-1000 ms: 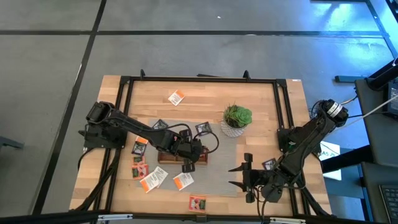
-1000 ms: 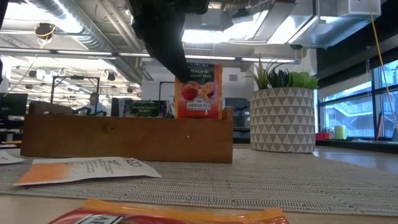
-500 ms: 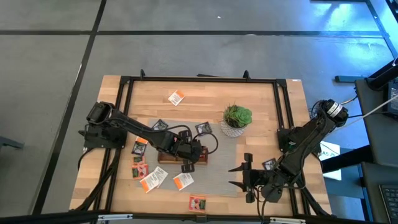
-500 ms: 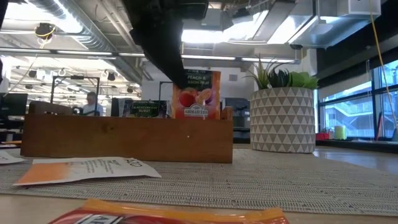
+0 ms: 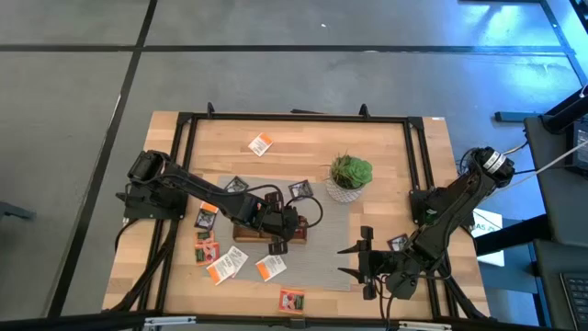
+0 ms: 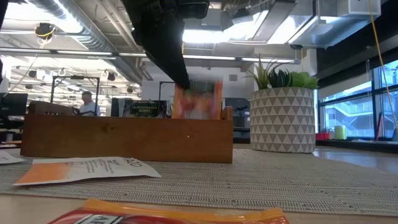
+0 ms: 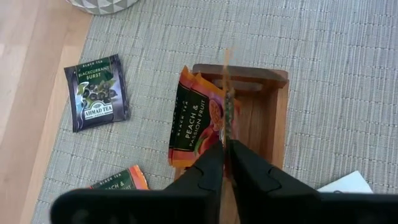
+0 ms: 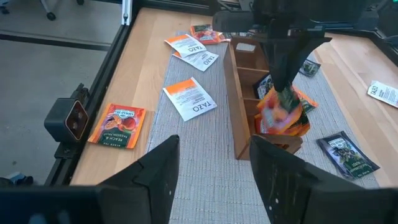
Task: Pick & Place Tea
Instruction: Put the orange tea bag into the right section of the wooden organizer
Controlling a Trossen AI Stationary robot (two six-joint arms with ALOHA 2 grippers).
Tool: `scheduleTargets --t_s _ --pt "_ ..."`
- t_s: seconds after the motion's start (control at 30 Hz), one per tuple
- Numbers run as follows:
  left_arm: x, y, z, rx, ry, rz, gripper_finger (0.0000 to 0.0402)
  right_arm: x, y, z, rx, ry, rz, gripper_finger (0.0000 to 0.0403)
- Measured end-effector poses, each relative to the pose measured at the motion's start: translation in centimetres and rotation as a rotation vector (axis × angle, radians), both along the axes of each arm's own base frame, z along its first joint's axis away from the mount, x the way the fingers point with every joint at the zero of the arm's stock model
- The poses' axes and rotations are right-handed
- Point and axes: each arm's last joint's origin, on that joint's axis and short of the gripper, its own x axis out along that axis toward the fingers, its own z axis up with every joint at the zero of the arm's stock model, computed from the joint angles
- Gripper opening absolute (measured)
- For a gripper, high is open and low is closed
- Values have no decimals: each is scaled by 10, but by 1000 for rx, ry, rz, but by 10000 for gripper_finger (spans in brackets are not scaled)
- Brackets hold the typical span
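My left gripper (image 7: 227, 152) hangs over one end compartment of the long wooden tray (image 6: 124, 140), pointing steeply down. Its fingers stand a sliver apart on either side of an orange tea sachet (image 6: 198, 99). The sachet stands on edge in that compartment and shows blurred. A second orange sachet (image 7: 196, 118) leans against the tray's outer wall. A dark one (image 7: 96, 92) lies flat on the mat. My right gripper (image 5: 342, 261) waits open and empty near the table's front right. My left gripper comes from above, a finger on each face of the sachet's upper edge (image 7: 227, 93). Whether the fingers touch it I cannot tell. The sachet stands upright, its lower part inside the tray's end compartment (image 7: 261, 112).
The potted plant (image 5: 350, 175) stands behind the tray's right end. Loose sachets lie on mat and wood: white-and-orange ones (image 5: 228, 262) at front left, a red-orange one (image 5: 291, 299) near the front edge, another (image 5: 261, 144) at the back. A black frame (image 5: 294, 118) rims the table.
The orange sachet has sunk lower into the tray's end compartment, staying upright, and is blurred now. My left gripper has kept its place above it.
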Motion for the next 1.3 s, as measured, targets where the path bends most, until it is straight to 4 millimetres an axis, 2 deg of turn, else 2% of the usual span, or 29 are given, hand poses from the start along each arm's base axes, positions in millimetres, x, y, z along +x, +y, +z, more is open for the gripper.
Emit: scheduleTargets --t_s 0.27,0.37,0.47,0.6,0.8,1.0,1.17,1.3 --pt "0 1 1 40 -13 21 80 0 0 0 2 0 -1 196" --pt "-5 -1 12 23 -33 8 90 0 0 0 3 0 -1 196" --pt "-8 -13 26 -40 -95 -22 93 0 0 0 5 -1 -2 196" --pt "-17 -41 26 -130 -94 -68 90 1 1 1 17 -12 -3 196" --pt "-32 -88 10 -189 -78 -63 89 13 6 -7 63 -39 -20 196" --pt "-33 -137 -17 -251 -136 -145 88 39 11 -34 135 23 50 196" --pt "-28 -150 -53 -276 -77 -109 90 63 18 -59 175 26 191 196" --pt "-28 -155 -69 -280 -37 -119 93 77 23 -81 209 21 282 196"
